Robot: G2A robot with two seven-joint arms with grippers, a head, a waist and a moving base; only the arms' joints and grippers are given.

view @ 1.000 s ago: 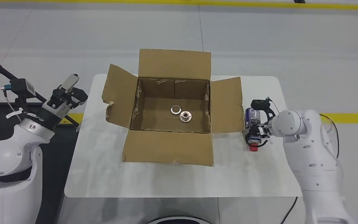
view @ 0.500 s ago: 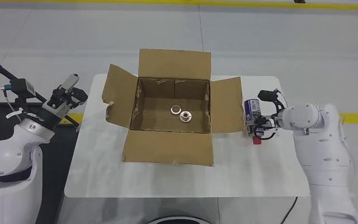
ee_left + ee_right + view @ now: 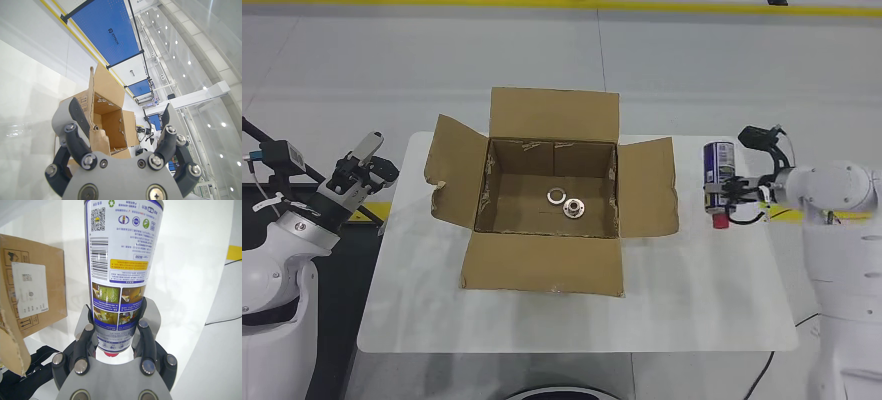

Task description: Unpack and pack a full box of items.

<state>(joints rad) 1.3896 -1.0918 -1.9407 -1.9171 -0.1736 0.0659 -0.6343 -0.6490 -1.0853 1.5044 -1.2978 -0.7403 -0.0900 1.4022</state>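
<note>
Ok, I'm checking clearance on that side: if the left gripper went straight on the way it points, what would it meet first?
Probably the cardboard box: its torn side flap sits between the open fingers of the left gripper. Depth is hard to judge.

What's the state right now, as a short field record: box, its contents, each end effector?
Box: cardboard box on the table, flaps open
Inside: metal ring and round metal part on the bottom
Right end effector: shut on spray can, near its red-capped end
Can position: right of the box's right flap, apart from it
Left end effector: open, empty, beyond the table's left edge
</note>
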